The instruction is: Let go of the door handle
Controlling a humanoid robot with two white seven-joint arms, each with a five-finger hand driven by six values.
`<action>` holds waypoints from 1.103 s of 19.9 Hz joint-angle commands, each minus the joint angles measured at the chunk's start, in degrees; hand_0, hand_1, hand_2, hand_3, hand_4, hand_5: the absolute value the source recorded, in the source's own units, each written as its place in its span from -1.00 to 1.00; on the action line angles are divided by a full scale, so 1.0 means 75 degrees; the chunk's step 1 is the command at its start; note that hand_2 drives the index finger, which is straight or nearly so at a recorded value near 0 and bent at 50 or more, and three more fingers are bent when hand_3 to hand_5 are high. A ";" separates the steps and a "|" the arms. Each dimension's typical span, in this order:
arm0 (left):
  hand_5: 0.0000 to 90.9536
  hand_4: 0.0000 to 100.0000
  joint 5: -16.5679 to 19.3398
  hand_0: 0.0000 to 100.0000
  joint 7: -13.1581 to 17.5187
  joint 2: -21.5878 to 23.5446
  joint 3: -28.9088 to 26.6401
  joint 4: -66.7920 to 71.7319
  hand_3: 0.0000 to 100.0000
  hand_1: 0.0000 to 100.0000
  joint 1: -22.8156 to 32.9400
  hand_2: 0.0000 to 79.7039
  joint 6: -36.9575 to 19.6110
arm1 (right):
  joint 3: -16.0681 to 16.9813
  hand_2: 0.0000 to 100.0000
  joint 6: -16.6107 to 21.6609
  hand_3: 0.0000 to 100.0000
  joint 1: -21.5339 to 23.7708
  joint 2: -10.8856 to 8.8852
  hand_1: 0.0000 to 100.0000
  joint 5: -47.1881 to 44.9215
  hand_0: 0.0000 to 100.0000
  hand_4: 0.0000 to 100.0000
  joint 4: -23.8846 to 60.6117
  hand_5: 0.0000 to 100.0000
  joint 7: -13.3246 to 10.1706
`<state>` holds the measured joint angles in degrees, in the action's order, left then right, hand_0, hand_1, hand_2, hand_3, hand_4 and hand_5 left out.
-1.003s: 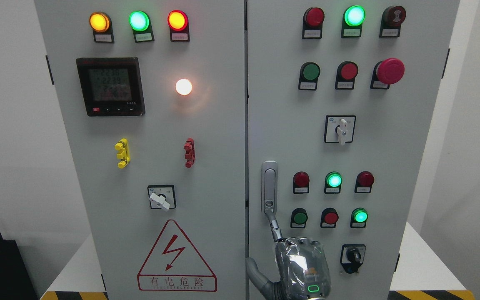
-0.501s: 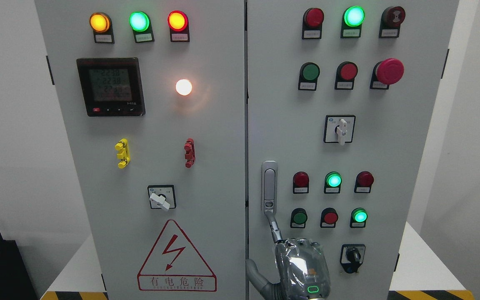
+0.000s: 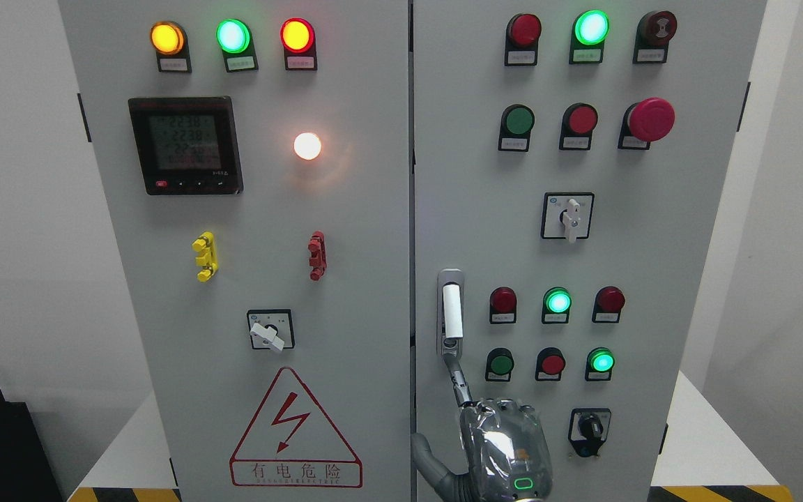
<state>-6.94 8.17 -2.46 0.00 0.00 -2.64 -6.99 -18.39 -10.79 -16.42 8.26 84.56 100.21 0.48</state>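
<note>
Facing you: a grey electrical cabinet (image 3: 346, 209) with two doors, closed side by side.
Door handle (image 3: 451, 310): upright on the right door (image 3: 652, 279), just beside the centre seam, left of the lower block of round lamps; you see a bright white lever in a silver housing.
Right hand (image 3: 506, 446): silver, coming up from the bottom edge just below the handle, with its back toward you.
Index finger (image 3: 459, 380): stretched upward, its tip touching the lower end of the handle housing.
Thumb (image 3: 424, 450): sticking out to the left, across the seam.
Other fingers: folded away behind the knuckles, not wrapped around the handle; the hand grips nothing.
Nearby on the right door: a black rotary switch (image 3: 590, 429) just right of the hand.
Left door: a digital meter (image 3: 185, 145) up high and a red lightning warning triangle (image 3: 295, 432) low down.
</note>
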 commanded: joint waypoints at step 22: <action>-1.00 -1.00 0.0000 -0.76 0.0001 0.0000 -0.0082 0.0129 -1.00 -0.22 0.0000 -1.00 -0.0005 | 0.0015 -1.00 0.0032 1.00 0.0033 0.0000 -0.57 -0.0001 -0.36 1.00 0.0302 1.00 -0.0088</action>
<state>-6.94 8.17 -2.46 0.00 0.00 -2.64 -6.99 -18.26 -10.61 -16.47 8.26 84.55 101.35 -0.18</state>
